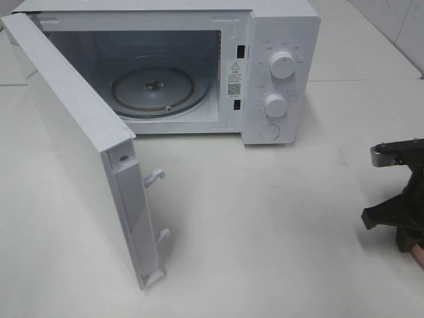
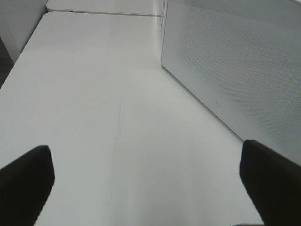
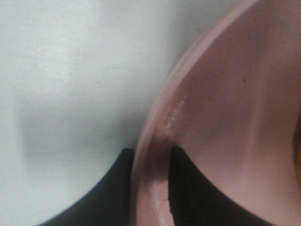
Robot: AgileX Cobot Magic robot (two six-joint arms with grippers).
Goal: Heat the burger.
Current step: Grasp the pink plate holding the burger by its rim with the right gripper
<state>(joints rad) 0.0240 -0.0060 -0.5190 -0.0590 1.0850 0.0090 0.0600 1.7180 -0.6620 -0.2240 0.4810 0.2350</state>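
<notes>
The burger cannot be made out. The right wrist view shows only a blurred yellow sliver at the picture's edge, over a pink plate. The right hand is clamped on this plate's rim, with one black finger on each side. In the high view, this hand sits at 4 o'clock on the white counter. A white microwave stands at 12 o'clock. Its door swings open toward 8 o'clock, showing the glass turntable. The left hand hovers over the counter with its fingers wide apart, holding nothing.
</notes>
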